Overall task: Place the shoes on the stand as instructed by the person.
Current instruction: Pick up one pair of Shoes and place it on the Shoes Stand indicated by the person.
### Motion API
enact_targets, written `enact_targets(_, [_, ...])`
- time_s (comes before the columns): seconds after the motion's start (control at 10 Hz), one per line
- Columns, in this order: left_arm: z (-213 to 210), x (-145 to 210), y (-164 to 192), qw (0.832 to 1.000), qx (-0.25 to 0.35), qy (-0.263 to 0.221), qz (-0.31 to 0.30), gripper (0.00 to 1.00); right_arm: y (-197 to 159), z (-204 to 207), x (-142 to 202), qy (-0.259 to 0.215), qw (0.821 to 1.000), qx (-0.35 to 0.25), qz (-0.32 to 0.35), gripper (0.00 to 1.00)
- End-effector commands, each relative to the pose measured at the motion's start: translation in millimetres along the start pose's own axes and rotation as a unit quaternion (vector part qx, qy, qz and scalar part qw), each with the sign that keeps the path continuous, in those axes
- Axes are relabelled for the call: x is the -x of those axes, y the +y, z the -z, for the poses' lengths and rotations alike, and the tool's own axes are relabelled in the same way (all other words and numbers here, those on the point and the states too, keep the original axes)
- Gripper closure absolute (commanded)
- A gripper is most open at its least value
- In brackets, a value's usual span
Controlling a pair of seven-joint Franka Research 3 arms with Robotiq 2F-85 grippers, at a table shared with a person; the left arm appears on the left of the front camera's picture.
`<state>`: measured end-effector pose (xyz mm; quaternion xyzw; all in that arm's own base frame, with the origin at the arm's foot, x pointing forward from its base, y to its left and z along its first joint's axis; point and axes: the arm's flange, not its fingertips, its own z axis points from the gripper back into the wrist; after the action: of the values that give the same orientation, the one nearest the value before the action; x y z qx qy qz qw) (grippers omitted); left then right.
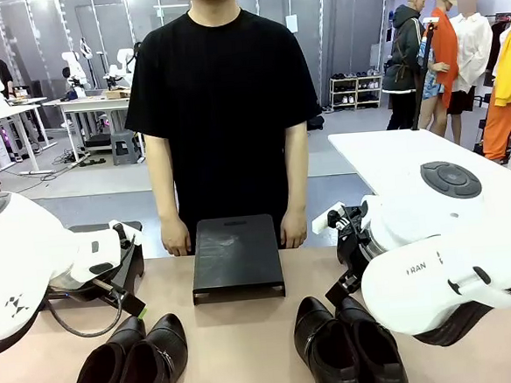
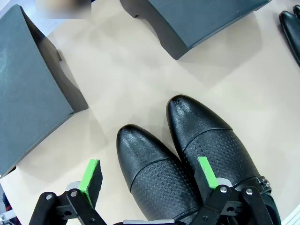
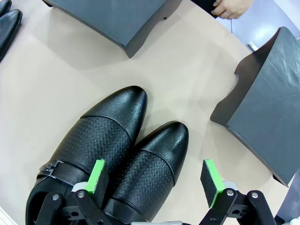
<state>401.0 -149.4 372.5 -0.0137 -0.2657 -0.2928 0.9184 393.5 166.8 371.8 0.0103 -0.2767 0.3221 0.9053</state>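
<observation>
Left gripper (image 2: 149, 173) spread, empty, over the left pair of shoes (image 1: 132, 367) at 7 o'clock; right gripper (image 3: 154, 178) likewise over the right pair (image 1: 350, 347) at 5. At 12, the stand (image 1: 236, 250), person's hands (image 1: 176, 243) flanking it. Awaiting instruction, probably; next, moving both open grippers out over the black side stands.

Two pairs of black glossy shoes stand upright on the table's (image 1: 248, 332) near side: left pair (image 1: 132, 368), right pair (image 1: 350, 347), well apart. Shoes in each pair touch side by side, toes toward the person (image 1: 223, 97). Perforated vamps, smooth toes. Black stand (image 1: 236, 250) sits centred beyond them, with the person's hands (image 1: 177, 242) flanking it.
</observation>
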Motion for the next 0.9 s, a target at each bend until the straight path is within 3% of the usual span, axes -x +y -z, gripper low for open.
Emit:
enact_targets(0.0, [-16,-15,1,0.999,0.005,0.030,0.023,0.00,-7,-19,-11,0.023,1.000,0.002,0.012,0.00])
enact_targets(0.5, [-109,-41,30,0.991,0.126,0.019,-0.036,0.00,-41,-114,-43,0.010,0.988,-0.143,0.057,0.00])
enact_targets(0.6, [-126,-37,44,0.985,0.163,0.014,-0.054,0.00,-51,-132,-38,-0.011,0.980,-0.180,0.085,0.00])
enact_targets(0.8, [-159,-17,77,0.956,0.278,-0.014,-0.089,0.00,-77,-174,-10,-0.062,0.952,-0.264,0.140,0.00])
